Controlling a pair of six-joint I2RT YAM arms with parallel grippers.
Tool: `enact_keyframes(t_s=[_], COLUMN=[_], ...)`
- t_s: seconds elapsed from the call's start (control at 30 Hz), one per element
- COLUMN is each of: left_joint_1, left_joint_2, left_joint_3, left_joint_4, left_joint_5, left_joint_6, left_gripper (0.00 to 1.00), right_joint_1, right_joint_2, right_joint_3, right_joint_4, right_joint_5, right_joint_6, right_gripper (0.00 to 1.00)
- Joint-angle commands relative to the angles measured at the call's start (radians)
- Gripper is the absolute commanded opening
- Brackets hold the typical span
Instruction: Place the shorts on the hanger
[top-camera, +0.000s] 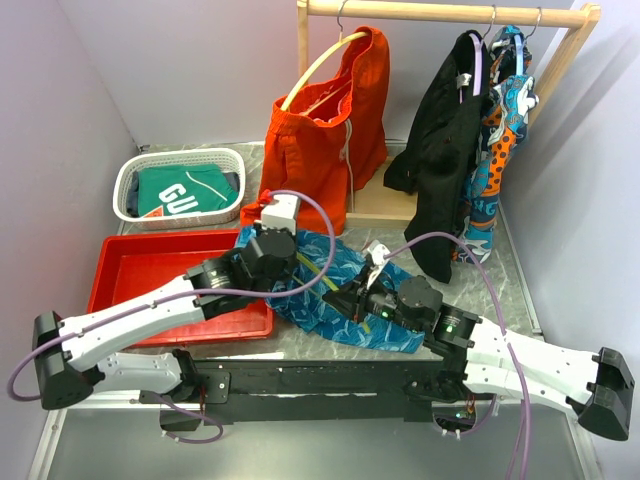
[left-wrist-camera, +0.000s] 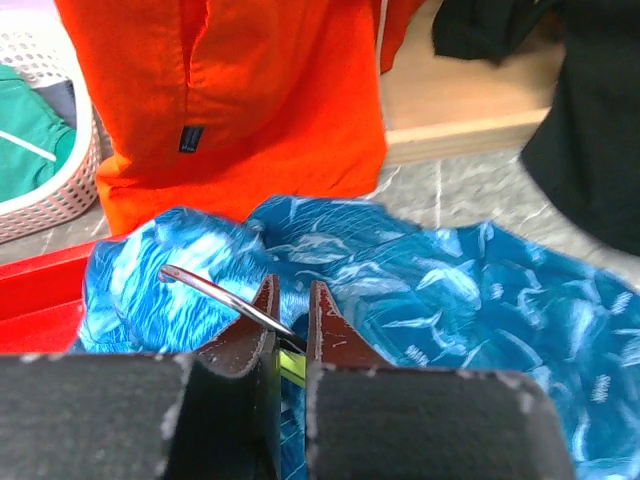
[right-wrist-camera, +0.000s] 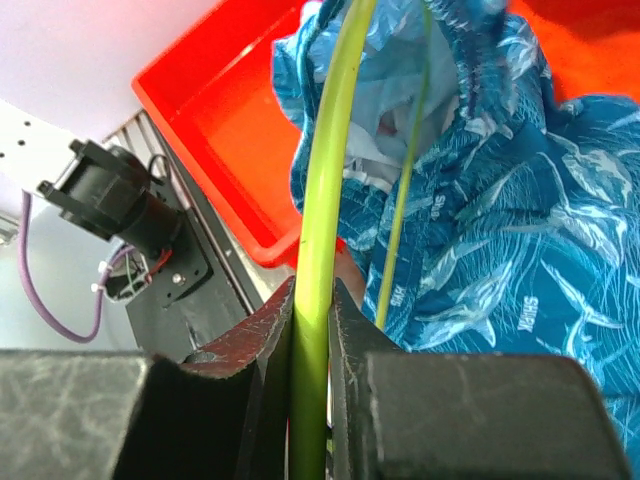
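Observation:
The blue-and-teal shorts (top-camera: 345, 300) lie crumpled on the table between my two arms. The lime-green hanger (top-camera: 318, 276) lies partly inside the fabric. My left gripper (top-camera: 298, 264) is shut on the hanger's neck. In the left wrist view the metal hook (left-wrist-camera: 200, 285) sticks out to the left of the gripper (left-wrist-camera: 290, 300), above the shorts (left-wrist-camera: 450, 290). My right gripper (top-camera: 342, 298) is shut on the hanger's arm. In the right wrist view the green bar (right-wrist-camera: 328, 180) runs up from the gripper (right-wrist-camera: 311, 295) into the shorts (right-wrist-camera: 520, 210).
A red tray (top-camera: 150, 270) lies left of the shorts. A white basket (top-camera: 180, 160) with a green garment stands behind it. The wooden rack (top-camera: 440, 12) holds orange shorts (top-camera: 320, 140) on a yellow hanger, a black garment (top-camera: 445, 160) and a patterned garment (top-camera: 500, 120).

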Motion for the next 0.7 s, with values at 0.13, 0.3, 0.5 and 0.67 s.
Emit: enact_keyframes(t_s=[0.13, 0.3, 0.5, 0.67], left_joint_1=[-0.003, -0.003, -0.003, 0.005], left_joint_2=[-0.043, -0.059, -0.074, -0.08], left_joint_3=[0.001, 0.031, 0.073, 0.085], left_joint_4=[0.064, -0.006, -0.083, -0.11], left_joint_5=[-0.07, -0.13, -0.196, -0.217], left_joint_6=[-0.081, -0.125, -0.173, -0.204], left_gripper=[0.01, 0.01, 0.01, 0.01], right_joint_1=[0.005, 0.002, -0.018, -0.021], right_joint_2=[-0.05, -0.159, -0.198, -0.116], right_joint_3=[0.128, 0.148, 0.058, -0.049], right_joint_4=[-0.005, -0.157, -0.191, -0.029], right_joint_5=[0.083, 0.351, 0.413, 0.352], right_joint_6=[-0.01, 0.094, 0.201, 0.28], right_gripper=[0.33, 0.73, 0.7, 0.67])
